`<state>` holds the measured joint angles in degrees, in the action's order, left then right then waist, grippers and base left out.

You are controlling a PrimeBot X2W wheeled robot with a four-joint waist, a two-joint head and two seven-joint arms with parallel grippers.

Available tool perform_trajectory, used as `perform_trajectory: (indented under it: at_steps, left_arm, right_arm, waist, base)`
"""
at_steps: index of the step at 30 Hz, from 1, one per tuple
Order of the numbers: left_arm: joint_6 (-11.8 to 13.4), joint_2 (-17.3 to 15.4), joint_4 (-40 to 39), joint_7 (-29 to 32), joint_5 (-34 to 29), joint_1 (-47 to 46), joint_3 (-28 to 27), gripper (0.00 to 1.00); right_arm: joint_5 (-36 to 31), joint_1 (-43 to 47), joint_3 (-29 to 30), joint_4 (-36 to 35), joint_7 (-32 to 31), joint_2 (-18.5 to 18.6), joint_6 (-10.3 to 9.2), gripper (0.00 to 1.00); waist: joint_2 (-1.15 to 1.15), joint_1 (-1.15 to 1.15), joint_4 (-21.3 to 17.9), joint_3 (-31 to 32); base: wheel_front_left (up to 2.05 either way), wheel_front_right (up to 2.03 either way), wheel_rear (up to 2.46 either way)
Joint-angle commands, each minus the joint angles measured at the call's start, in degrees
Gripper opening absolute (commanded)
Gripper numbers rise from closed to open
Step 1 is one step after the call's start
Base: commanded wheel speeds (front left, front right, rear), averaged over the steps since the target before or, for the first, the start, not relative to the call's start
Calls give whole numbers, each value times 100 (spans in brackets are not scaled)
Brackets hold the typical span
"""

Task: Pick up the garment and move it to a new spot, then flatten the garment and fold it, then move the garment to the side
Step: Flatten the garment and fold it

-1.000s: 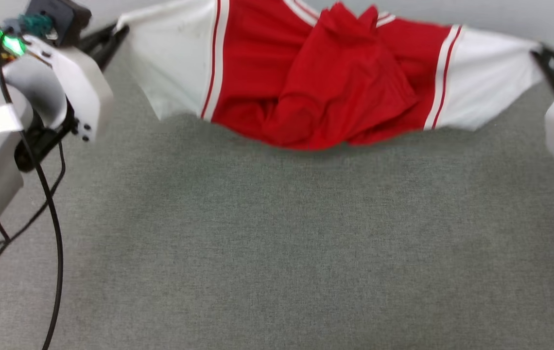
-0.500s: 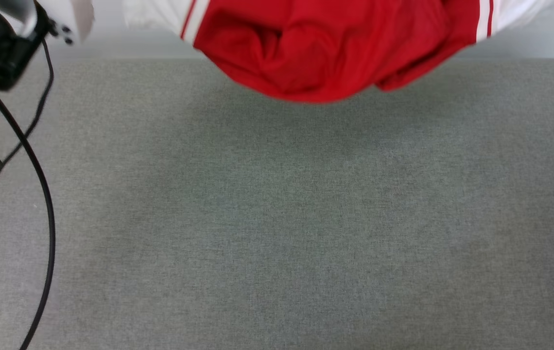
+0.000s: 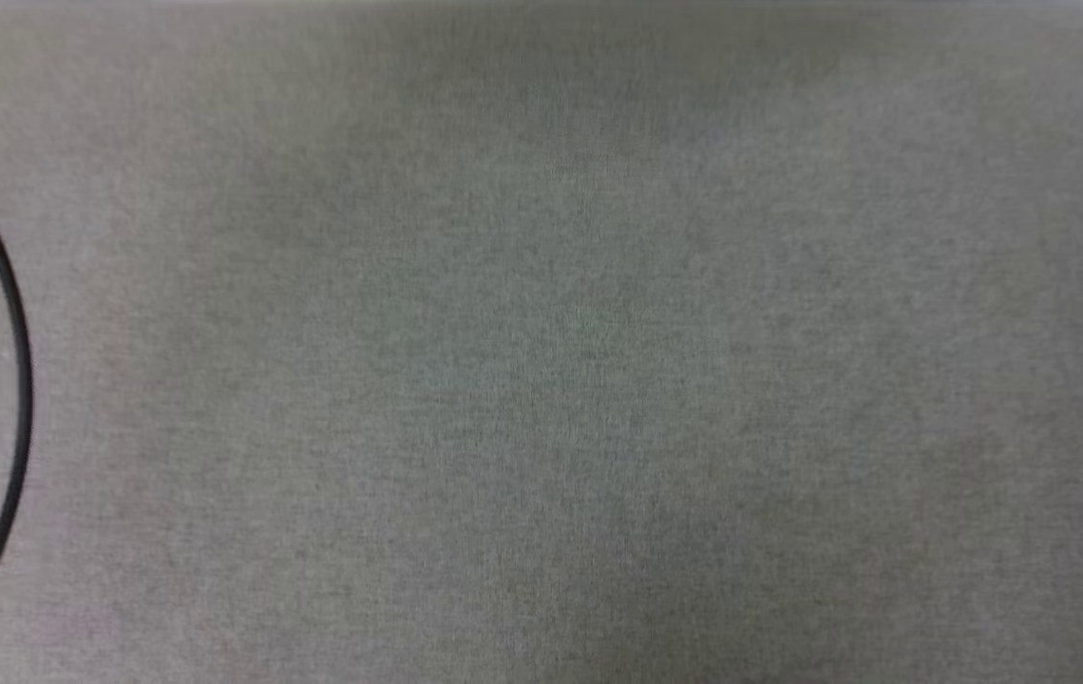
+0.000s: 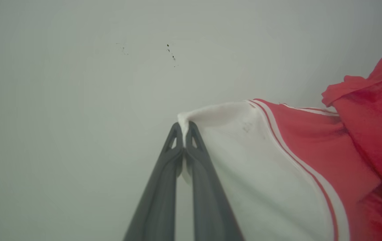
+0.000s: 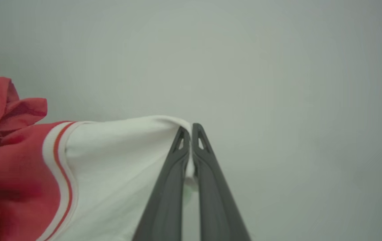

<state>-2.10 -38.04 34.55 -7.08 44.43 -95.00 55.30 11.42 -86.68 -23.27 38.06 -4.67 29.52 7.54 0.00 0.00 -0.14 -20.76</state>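
The garment (image 4: 295,160), a red jersey with white sleeves and red-and-white striped trim, hangs spread between my two arms. In the left wrist view my left gripper (image 4: 184,129) is shut on the tip of one white sleeve, and the red body bunches at the right. Seen from the right wrist, my right gripper (image 5: 189,130) is shut on the tip of the other white sleeve of the garment (image 5: 110,167), with crumpled red cloth at the left edge. Any print on the garment is hidden.
Grey fabric surface (image 3: 560,361) spreads across the head view. A black cable (image 3: 14,380) curves down its left edge. Behind the garment in both wrist views is a plain pale wall (image 4: 77,100), with a few dark specks (image 4: 171,53) on it in the left one.
In the head view the garment and both arms have slid up and out of the picture, leaving grey fabric and the cable; the whole picture has shifted too, so the camera has moved.
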Motion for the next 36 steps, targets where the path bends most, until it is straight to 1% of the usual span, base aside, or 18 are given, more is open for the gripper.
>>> perform_trajectory:
  at_steps: [1, 5, 6, 7, 8, 12, 16, 23, 27, 31, 36]
  left_arm:
    - [-21, 33, 67, -25, -56, -220, -52, 0]
    - [-33, 140, 325, -198, -137, -900, -226, 0]
    - [-68, 171, 405, -208, -160, -1063, -251, 0]
    - [-106, 285, 663, -338, -204, -1519, -345, 0]
    - [-118, 324, 743, -388, -217, -1669, -381, 0]
    - [-180, 471, 1036, -547, -187, -2080, -520, 0]
    - [-244, 572, 1289, -679, -220, -2216, -553, 0]
    - [-381, 722, 1644, -785, -237, -1919, -517, 0]
    - [-418, 760, 1762, -811, -193, -1664, -551, 0]
    - [-446, 733, 1694, -821, -219, -1123, -712, 0]
    - [-466, 658, 1416, -822, -259, -157, -1079, 0]
  right_arm:
    - [-55, -239, 45, 59, -37, -40, -10, 0]
    - [-300, -1058, 233, 190, 1, -81, -10, 0]
    - [-377, -1251, 290, 222, 14, -99, -10, 0]
    - [-610, -1737, 453, 344, 111, -192, -10, 0]
    - [-666, -1891, 509, 370, 151, -213, -10, 0]
    - [-898, -2332, 725, 481, 281, -344, -10, 0]
    - [-1094, -2482, 830, 667, 383, -497, -10, 0]
    - [-1225, -2154, 969, 968, 637, -722, -10, 0]
    - [-1269, -1872, 982, 1092, 776, -810, -10, 0]
    - [-1216, -1412, 889, 1277, 1003, -924, -10, 0]
    - [-996, -668, 625, 1473, 1357, -978, -10, 0]
  waist:
    - [0, 0, 38, -436]
    - [0, 0, 56, -950]
    - [0, 0, 59, -1084]
    - [0, 0, 64, -1439]
    - [0, 0, 60, -1552]
    - [0, 0, 63, -1908]
    - [0, 0, 49, -2194]
    - [0, 0, 49, -2541]
    - [0, 0, 58, -2598]
    - [0, 0, 43, -2566]
    - [0, 0, 9, -2254]
  base:
    - [0, 0, 0]
    - [0, 0, 0]
    - [0, 0, 0]
    - [0, 0, 0]
    - [0, 0, 0]
    - [0, 0, 0]
    - [0, 0, 0]
    - [0, 0, 0]
    - [0, 0, 0]
    - [0, 0, 0]
    - [0, 0, 0]
